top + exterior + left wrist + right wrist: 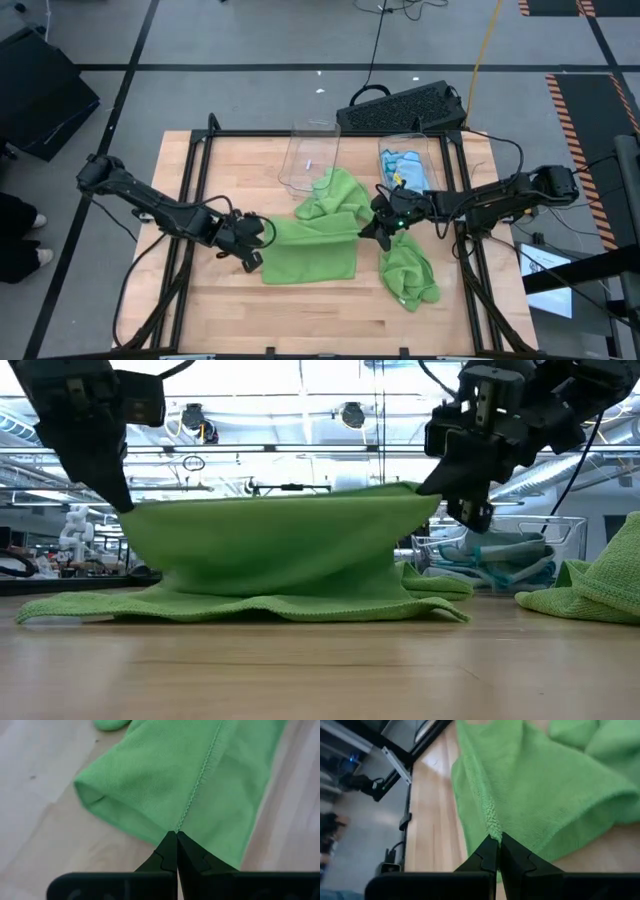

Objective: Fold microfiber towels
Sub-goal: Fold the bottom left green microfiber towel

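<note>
A: Holding green towel (312, 248) mid-table, long axis running 9 to 3 o'clock?
B: Yes. Left gripper (251, 246) pinches its 9 o'clock edge, right gripper (372, 230) clamps the 3 o'clock edge.

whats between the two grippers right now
A lime green towel spans from the left gripper to the right gripper, each pinching a corner, lifted off the table; the low view shows it best.

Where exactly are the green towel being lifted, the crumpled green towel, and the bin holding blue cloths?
lifted green towel (310, 255), high view, its flat middle
crumpled green towel (410, 275), high view, its bunched centre
clear bin (412, 140), high view, its far rim
</note>
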